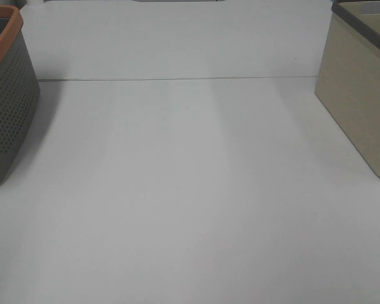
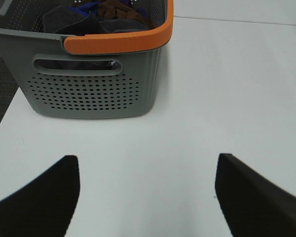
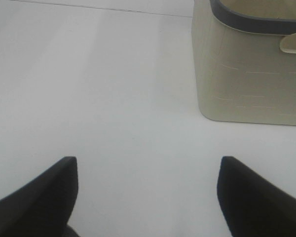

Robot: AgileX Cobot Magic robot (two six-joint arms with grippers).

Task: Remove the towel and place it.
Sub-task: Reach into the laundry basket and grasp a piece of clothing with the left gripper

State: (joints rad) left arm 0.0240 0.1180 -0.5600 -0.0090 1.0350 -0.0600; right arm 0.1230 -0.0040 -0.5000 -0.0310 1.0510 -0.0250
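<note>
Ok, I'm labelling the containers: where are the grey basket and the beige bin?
grey basket (image 2: 91,94): left wrist view, on its perforated front wall below the handle slot.
beige bin (image 3: 241,74): right wrist view, on its plain side wall under the dark rim.

table (image 1: 190,209): white, thin seam (image 1: 177,80) running across its far part | grey basket (image 1: 9,120): perforated wall, orange rim, at left edge, partly cut off | beige bin (image 1: 358,107): dark grey rim, at right edge, partly cut off | basket and bin well apart, both standing on the table
</note>
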